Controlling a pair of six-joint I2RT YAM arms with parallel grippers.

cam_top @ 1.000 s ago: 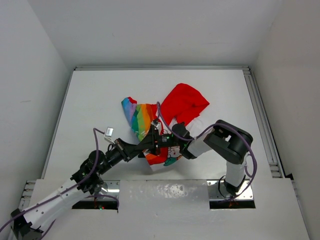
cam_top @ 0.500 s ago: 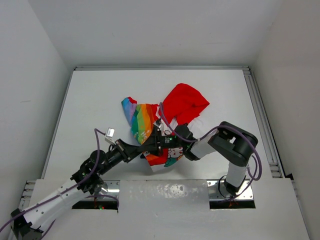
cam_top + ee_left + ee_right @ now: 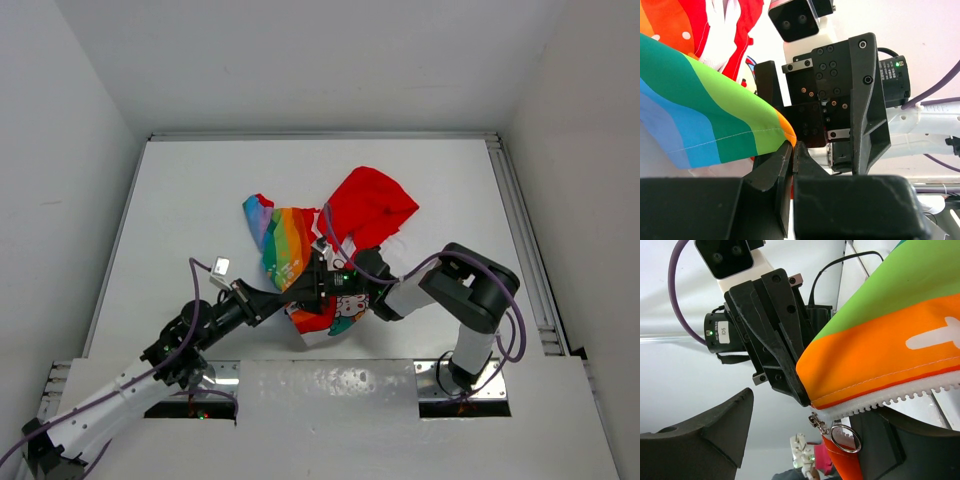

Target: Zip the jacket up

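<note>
Left pincer (image 3: 792, 148): jaws pressed together on the green-and-orange hem corner of the jacket (image 3: 365, 210), pinching it. Right pincer (image 3: 807, 430): jaws wide apart, gripping nothing, set either side of the white zipper teeth (image 3: 900, 395), the ring pull (image 3: 842, 438) dangling between them. Jacket lies bunched at centre of the worktop (image 3: 200, 190), red hood toward upper right, both arms meeting at its lower edge. Step, as judged: lining up on the slider, zip not yet run. Next move likely calls for the right jaws to close squarely on that small ring, hem held in tension. No containers in view.
</note>
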